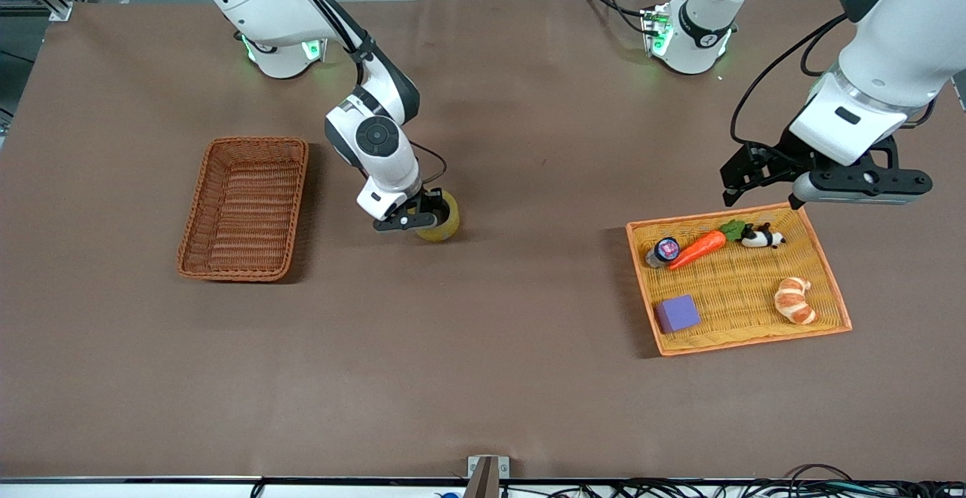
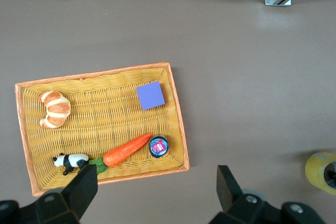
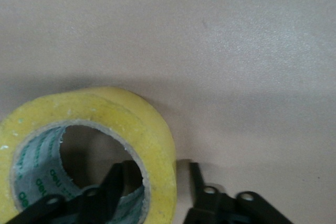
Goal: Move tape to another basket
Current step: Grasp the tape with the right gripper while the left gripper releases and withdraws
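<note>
The tape (image 1: 445,220), a yellowish roll with a greyish core, stands on the table mid-way between the two containers. My right gripper (image 1: 426,216) is down at it and closing. In the right wrist view one finger is inside the core and the other finger (image 3: 197,182) is outside the tape (image 3: 152,129) wall, with small gaps on both sides. The brown wicker basket (image 1: 243,274) stands empty toward the right arm's end. My left gripper (image 1: 762,192) hangs open and empty over the yellow tray's edge nearest the arm bases. The left wrist view also shows the tape (image 2: 317,169).
The yellow tray with an orange rim (image 1: 643,287) toward the left arm's end holds a purple cube (image 1: 677,313), carrot (image 1: 698,249), croissant (image 1: 794,300), toy panda (image 1: 762,238) and small round lid (image 1: 664,250). Brown cloth covers the table.
</note>
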